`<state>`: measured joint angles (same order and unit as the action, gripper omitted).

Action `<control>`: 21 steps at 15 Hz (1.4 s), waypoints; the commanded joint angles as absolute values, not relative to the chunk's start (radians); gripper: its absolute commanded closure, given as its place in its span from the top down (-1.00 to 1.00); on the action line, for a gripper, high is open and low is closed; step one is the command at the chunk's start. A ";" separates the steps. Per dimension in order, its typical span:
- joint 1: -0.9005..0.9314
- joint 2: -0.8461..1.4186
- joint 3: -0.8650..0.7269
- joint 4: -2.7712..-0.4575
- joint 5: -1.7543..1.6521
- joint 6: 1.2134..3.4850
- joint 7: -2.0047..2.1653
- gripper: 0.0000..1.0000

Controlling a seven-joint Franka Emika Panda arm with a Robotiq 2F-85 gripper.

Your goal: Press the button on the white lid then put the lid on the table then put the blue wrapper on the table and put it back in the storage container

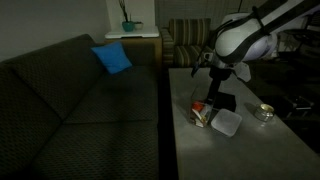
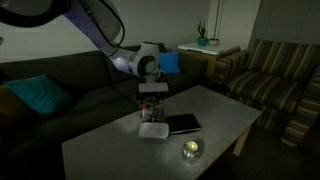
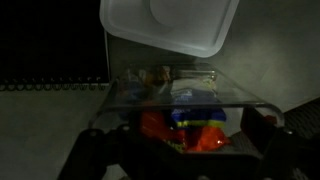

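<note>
The clear storage container (image 3: 165,95) stands on the light-grey table (image 1: 240,150), in front of the wrist camera. Inside it lies the blue wrapper (image 3: 196,118), with a yellow band, on orange-red contents (image 3: 158,130). My gripper (image 3: 180,132) hangs just above the container, open; its dark fingers (image 3: 96,150) stand wide on either side of the wrapper without touching it. The white lid (image 3: 170,25) lies flat on the table just past the container. Both exterior views show the gripper (image 1: 212,97) (image 2: 152,93) over the container (image 1: 203,114) (image 2: 152,108), with the lid (image 1: 227,123) (image 2: 153,129) beside it.
A flat black rectangular object (image 2: 183,124) (image 1: 224,103) lies next to the lid. A small round silvery dish (image 1: 264,112) (image 2: 191,150) sits farther along the table. A dark sofa (image 1: 80,110) with a blue cushion runs along one table edge, and a striped armchair (image 2: 275,85) stands beyond.
</note>
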<state>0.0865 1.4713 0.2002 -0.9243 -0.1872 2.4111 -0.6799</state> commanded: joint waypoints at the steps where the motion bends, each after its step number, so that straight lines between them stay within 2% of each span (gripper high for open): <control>1: 0.082 1.471 0.193 -0.927 -0.165 2.416 -0.739 1.00; 3: 0.079 1.472 0.197 -0.933 -0.161 2.422 -0.758 0.75; 4: 0.078 1.472 0.199 -0.934 -0.158 2.422 -0.765 0.41; 7: 0.075 1.473 0.202 -0.939 -0.149 2.428 -0.785 0.09; 14: 0.075 1.474 0.205 -0.947 -0.125 2.437 -0.811 -0.90; 16: 0.078 1.474 0.204 -0.946 -0.120 2.436 -0.812 -1.00; 21: 0.087 1.474 0.198 -0.940 -0.118 2.430 -0.800 -0.99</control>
<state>0.0868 1.4743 0.1991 -0.9319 -0.1373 2.4156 -0.7775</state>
